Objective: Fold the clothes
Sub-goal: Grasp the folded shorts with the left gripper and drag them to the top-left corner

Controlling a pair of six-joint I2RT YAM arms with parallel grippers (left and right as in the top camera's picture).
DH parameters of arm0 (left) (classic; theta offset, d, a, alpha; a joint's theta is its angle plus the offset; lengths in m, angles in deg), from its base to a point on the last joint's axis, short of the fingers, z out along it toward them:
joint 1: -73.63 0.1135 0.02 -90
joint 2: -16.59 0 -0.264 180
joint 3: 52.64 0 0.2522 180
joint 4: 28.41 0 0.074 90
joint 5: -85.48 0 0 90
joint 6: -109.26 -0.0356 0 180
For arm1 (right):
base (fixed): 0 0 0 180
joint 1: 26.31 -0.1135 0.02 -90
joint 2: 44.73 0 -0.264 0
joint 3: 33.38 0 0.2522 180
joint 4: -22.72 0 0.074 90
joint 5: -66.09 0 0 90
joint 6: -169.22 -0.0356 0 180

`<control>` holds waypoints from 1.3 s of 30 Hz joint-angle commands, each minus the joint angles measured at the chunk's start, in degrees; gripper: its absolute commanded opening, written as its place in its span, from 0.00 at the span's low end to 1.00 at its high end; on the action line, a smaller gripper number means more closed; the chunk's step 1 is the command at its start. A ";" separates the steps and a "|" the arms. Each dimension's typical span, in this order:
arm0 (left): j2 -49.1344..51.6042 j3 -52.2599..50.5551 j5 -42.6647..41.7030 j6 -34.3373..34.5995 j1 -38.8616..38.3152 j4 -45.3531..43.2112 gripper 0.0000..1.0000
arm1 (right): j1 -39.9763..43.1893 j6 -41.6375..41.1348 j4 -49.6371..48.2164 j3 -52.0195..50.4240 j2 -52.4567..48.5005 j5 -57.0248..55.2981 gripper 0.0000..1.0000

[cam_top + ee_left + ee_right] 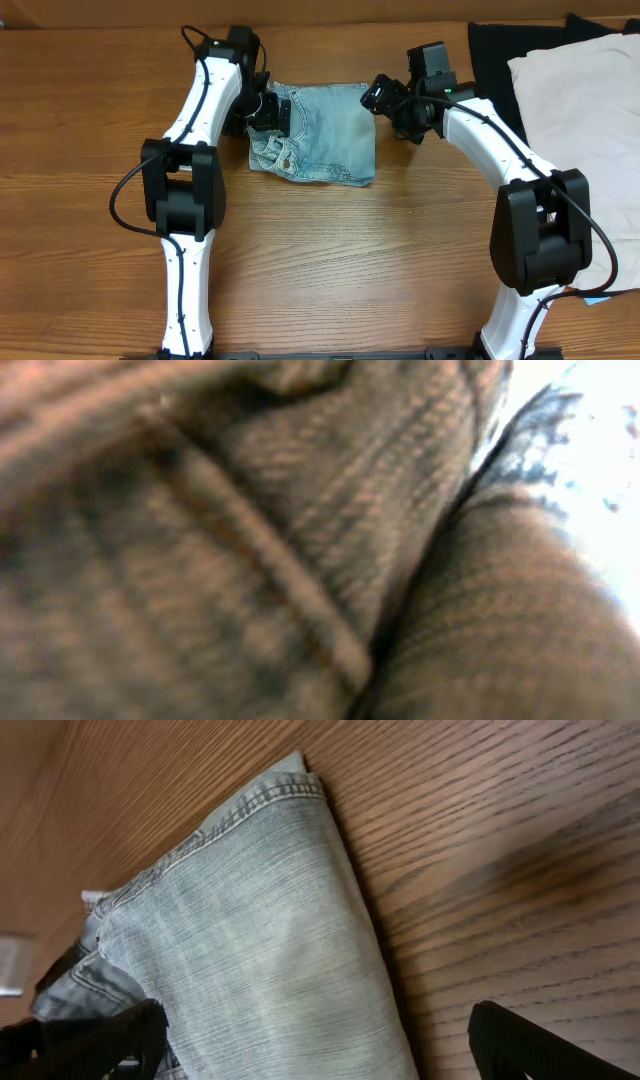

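Looks mostly done imo: shorts [325,135] lie folded compact on the desk [330,260] between the arms, right tool [383,97] wide open and empty, left tool [272,112] at the denim's left edge but can't tell its grip, maybe some tidying left.

The faded light-blue denim shorts [330,135] lie folded into a compact, roughly rectangular bundle at the far middle of the wooden bench [330,260]. Their right part is smooth and flat. The left edge is rumpled, with stitched seams bunched up.
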 commanded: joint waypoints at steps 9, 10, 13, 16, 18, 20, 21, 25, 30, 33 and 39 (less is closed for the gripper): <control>0.26 -4.42 -0.98 0.52 -1.53 -4.74 0.90 | 0.07 -0.11 -0.42 0.63 -0.07 -1.46 1.00; 0.26 -4.42 -0.96 0.52 -2.05 -4.79 0.86 | 0.07 -0.11 -0.42 0.63 -0.07 -1.44 1.00; 0.26 -4.44 -0.87 0.59 -3.76 -5.70 0.68 | 0.07 -0.09 -0.37 0.63 -0.07 -1.44 1.00; 0.26 -4.44 -0.46 2.56 -5.16 -7.23 0.50 | 0.07 -0.07 -0.35 0.63 -0.07 -1.44 1.00; 0.26 -4.44 -0.09 4.70 -5.64 -8.07 0.37 | 0.07 -0.07 -0.33 0.63 -0.07 -1.46 1.00; 0.26 -4.44 -0.07 6.95 -5.66 -8.90 0.23 | 0.07 -0.07 -0.35 0.63 -0.07 -1.46 1.00; 0.26 -4.44 -0.07 7.96 -5.40 -9.29 0.16 | 0.07 -0.07 -0.33 0.63 -0.07 -1.46 1.00; 0.26 -4.44 1.70 13.68 -0.96 -8.83 0.04 | 0.07 -0.07 -0.35 0.63 -0.07 -1.73 1.00; 0.26 -4.42 1.62 27.67 11.65 -8.44 0.04 | 0.07 -0.07 -0.35 0.63 -0.07 -1.90 1.00; 0.26 -4.42 0.87 39.93 19.98 -8.33 0.04 | 0.07 -0.04 -0.37 0.63 -0.07 -1.90 1.00; 0.26 -4.42 -0.22 57.77 31.19 -12.48 0.04 | 0.07 -0.07 -0.42 0.63 -0.07 -2.56 1.00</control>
